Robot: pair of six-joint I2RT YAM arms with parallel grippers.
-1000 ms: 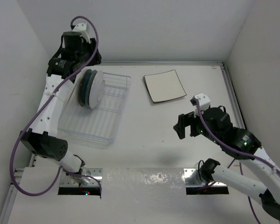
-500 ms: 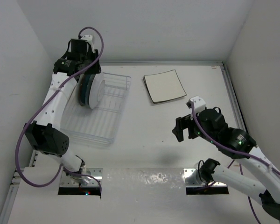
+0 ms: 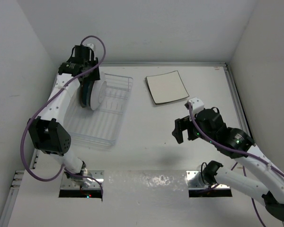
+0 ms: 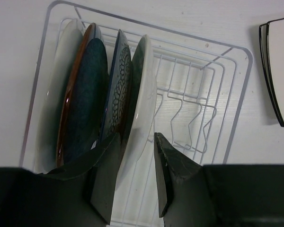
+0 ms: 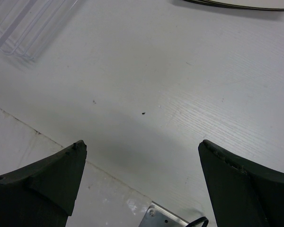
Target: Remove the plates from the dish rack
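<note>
Several plates stand on edge at the far end of the clear dish rack (image 3: 98,120): a cream one (image 4: 61,71), a red one with a teal face (image 4: 83,99), a blue-patterned one (image 4: 118,85) and a white one (image 4: 144,94). My left gripper (image 3: 87,78) is right above them. In the left wrist view it (image 4: 136,135) is open, with its jaws either side of the white plate's rim. A cream square plate with a dark edge (image 3: 166,86) lies flat on the table. My right gripper (image 3: 182,130) is open and empty above bare table (image 5: 142,143).
The rack's wire dividers (image 4: 189,109) stand empty right of the plates. The rack's near corner (image 5: 28,23) and the square plate's edge (image 5: 236,4) show in the right wrist view. White walls enclose the table on three sides.
My left gripper has moved down towards the plates. My right gripper has drifted slightly left, still open.
</note>
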